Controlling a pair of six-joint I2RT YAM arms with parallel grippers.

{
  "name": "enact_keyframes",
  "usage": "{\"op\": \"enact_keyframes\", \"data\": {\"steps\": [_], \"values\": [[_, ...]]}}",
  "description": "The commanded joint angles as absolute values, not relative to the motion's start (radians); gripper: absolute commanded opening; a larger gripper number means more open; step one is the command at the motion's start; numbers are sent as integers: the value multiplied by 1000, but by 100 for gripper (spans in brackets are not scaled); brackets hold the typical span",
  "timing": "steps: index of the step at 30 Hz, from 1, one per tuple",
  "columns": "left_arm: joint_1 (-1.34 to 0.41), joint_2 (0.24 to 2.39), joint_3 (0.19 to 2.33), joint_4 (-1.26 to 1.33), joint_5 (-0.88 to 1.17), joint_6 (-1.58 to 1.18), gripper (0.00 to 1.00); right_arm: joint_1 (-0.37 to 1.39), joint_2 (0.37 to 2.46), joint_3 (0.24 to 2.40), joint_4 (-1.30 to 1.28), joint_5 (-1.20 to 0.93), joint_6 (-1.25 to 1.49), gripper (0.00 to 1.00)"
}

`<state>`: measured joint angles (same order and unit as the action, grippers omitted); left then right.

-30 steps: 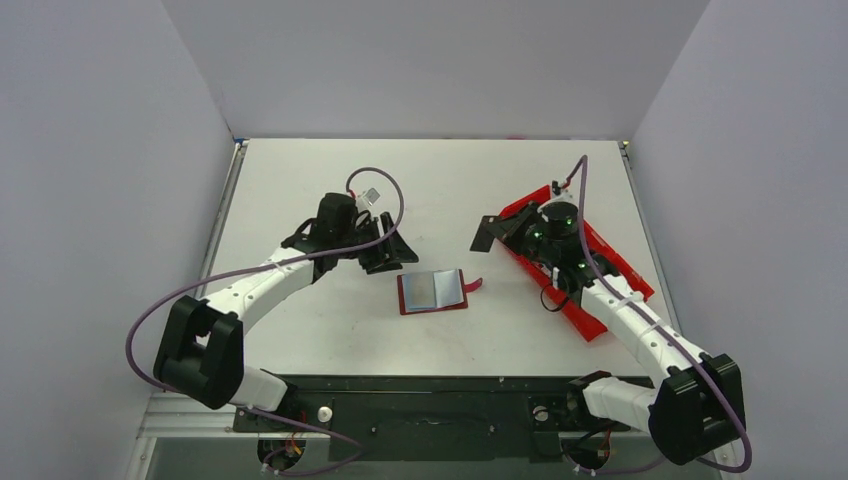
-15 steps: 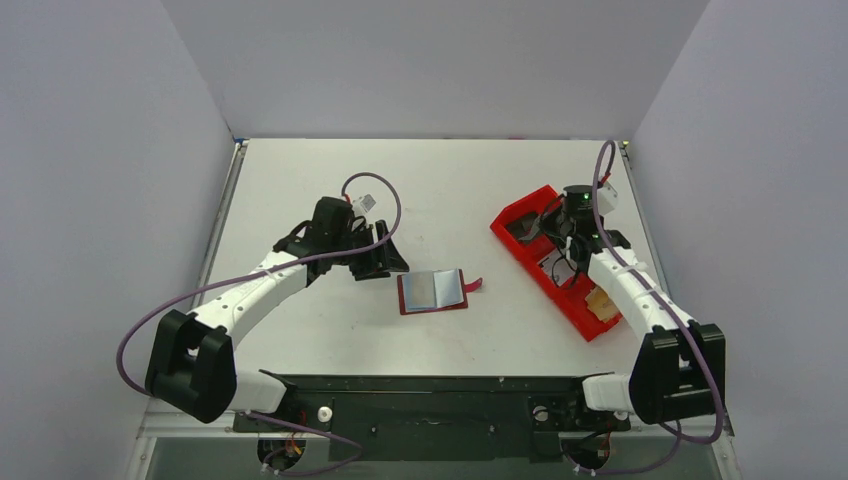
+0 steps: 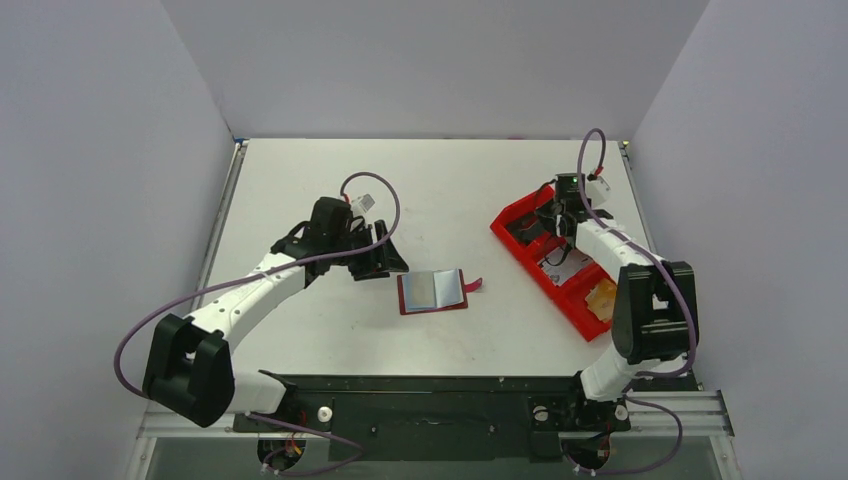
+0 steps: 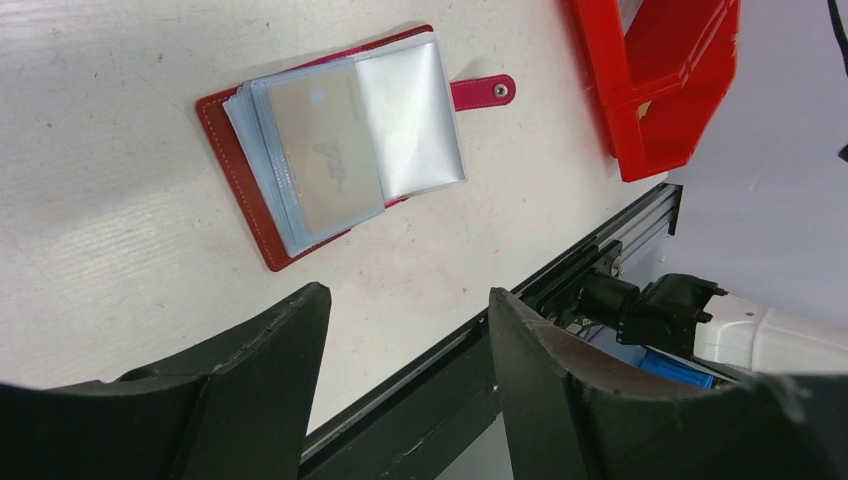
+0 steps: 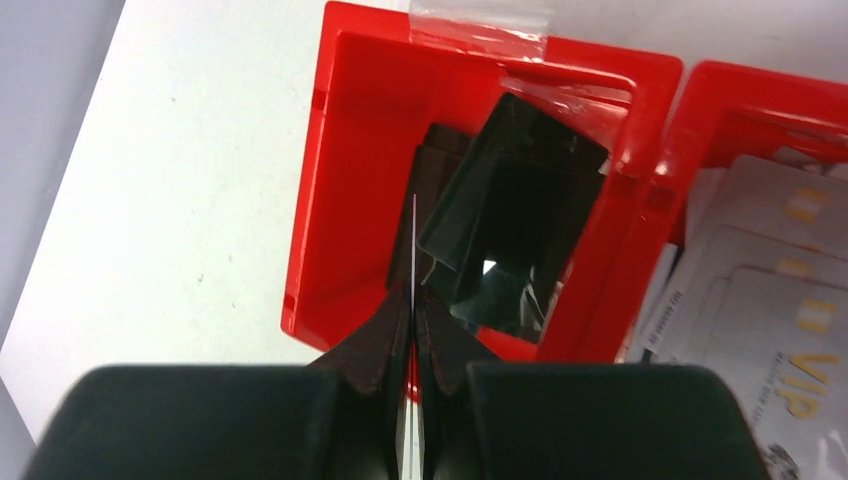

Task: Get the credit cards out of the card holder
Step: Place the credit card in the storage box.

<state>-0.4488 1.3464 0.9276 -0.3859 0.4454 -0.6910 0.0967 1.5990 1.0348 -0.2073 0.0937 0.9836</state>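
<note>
A bright red compartment tray (image 3: 512, 218) lies at the white counter's (image 3: 440, 180) three o'clock, running eleven to five; several loose black cards lie in its eleven-o'clock compartment.

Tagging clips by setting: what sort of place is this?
Likely a robotics lab test cell: a white table boxed in by plain grey walls, with a left arm and a right arm bolted at its near edge.

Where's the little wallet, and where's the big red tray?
card holder (image 4: 330, 160), left wrist view, on the clear sleeves in its middle.
red tray (image 5: 345, 175), right wrist view, on its left wall.
</note>
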Motion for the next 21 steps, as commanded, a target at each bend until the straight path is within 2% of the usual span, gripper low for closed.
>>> {"op": "enact_keyframes", "data": {"steps": [1, 14, 16, 21], "values": [[-442, 1297, 948, -383, 466, -685, 57, 89, 1651, 1101, -101, 112, 1008, 0], [-443, 1261, 935, -396, 458, -695, 57, 89, 1778, 1167, -47, 107, 1031, 0], [-443, 1260, 934, -396, 459, -696, 57, 89, 1784, 1171, -54, 104, 1028, 5], [-443, 1261, 938, -394, 461, -695, 58, 89, 1765, 1168, -79, 104, 1015, 27]]}}
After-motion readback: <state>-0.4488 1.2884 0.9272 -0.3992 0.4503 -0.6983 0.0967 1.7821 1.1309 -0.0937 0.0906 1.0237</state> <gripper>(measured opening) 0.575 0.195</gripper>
